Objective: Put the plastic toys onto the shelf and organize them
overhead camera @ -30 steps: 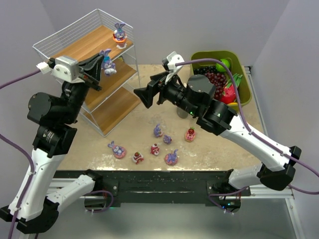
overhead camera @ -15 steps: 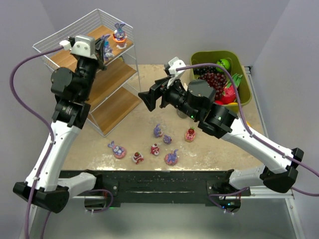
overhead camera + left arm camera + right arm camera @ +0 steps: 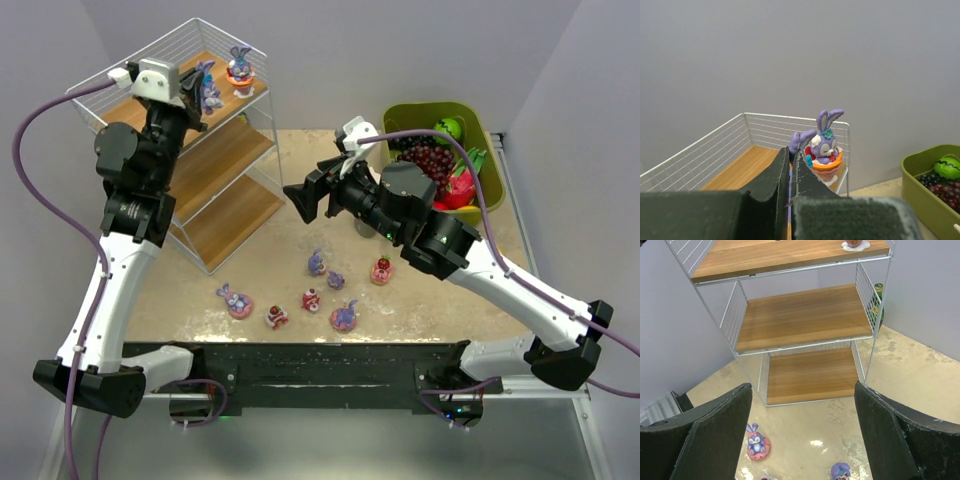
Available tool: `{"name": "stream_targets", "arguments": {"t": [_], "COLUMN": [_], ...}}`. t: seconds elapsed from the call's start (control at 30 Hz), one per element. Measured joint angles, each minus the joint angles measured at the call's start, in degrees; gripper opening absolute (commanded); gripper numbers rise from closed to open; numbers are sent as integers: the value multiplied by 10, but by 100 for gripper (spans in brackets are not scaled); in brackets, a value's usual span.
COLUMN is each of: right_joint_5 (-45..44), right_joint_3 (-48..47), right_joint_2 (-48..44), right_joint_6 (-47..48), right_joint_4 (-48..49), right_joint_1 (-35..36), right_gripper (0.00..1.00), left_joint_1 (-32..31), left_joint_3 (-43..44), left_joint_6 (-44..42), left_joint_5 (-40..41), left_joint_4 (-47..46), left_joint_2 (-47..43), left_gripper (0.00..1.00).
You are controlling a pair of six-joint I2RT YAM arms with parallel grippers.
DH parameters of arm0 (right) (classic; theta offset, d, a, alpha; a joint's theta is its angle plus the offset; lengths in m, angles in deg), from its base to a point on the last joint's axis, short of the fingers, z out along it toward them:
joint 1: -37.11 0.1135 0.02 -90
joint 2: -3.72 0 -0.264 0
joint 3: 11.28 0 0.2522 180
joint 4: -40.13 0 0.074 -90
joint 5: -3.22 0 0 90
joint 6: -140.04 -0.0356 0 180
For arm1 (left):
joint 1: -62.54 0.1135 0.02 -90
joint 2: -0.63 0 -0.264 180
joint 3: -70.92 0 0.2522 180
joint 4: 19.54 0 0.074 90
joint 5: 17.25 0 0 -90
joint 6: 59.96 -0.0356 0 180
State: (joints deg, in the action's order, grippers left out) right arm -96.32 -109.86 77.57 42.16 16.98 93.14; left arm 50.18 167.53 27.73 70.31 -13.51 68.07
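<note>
Left claw (image 3: pixel 791 156) clamps a purple bunny (image 3: pixel 208 88) over the shelf (image 3: pixel 215 160); right claw (image 3: pixel 802 387) apart.

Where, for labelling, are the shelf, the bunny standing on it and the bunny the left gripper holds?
shelf (image 3: pixel 235 212), top external view, bottom board.
standing bunny (image 3: pixel 239 68), top external view, body.
held bunny (image 3: pixel 209 88), top external view, body.

The left gripper (image 3: pixel 205 90) has climbed from beside the middle board to the top board of the shelf (image 3: pixel 140 62). It has carried up the purple bunny (image 3: pixel 209 84) clamped in it. Its arm (image 3: pixel 130 190) has straightened and swung in against the rack. The bunny in the orange cup (image 3: pixel 823 150) now stands just ahead of that gripper. The right gripper (image 3: pixel 300 202) has edged slightly away from the shelf, back toward its own arm.
</note>
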Motion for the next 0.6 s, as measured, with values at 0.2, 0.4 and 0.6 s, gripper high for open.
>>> {"name": "stream_targets", "arguments": {"t": [0.2,0.4,0.6], "right_joint_5": [1,3,8], "right_joint_3": [0,0,0], "right_joint_2": [0,0,1], "right_joint_6": [0,0,-1], "right_joint_4": [0,0,1], "right_joint_1": [-6,-9,-11], "right_gripper": [86,86,86], "left_joint_1": [0,0,0], "left_joint_3": [-9,-10,-13], "left_joint_6": [3,9,12], "left_joint_5": [9,35,53], "left_joint_4": [-3,15,30], "left_joint_2": [-1,-3,-4], "left_gripper": [0,0,0]}}
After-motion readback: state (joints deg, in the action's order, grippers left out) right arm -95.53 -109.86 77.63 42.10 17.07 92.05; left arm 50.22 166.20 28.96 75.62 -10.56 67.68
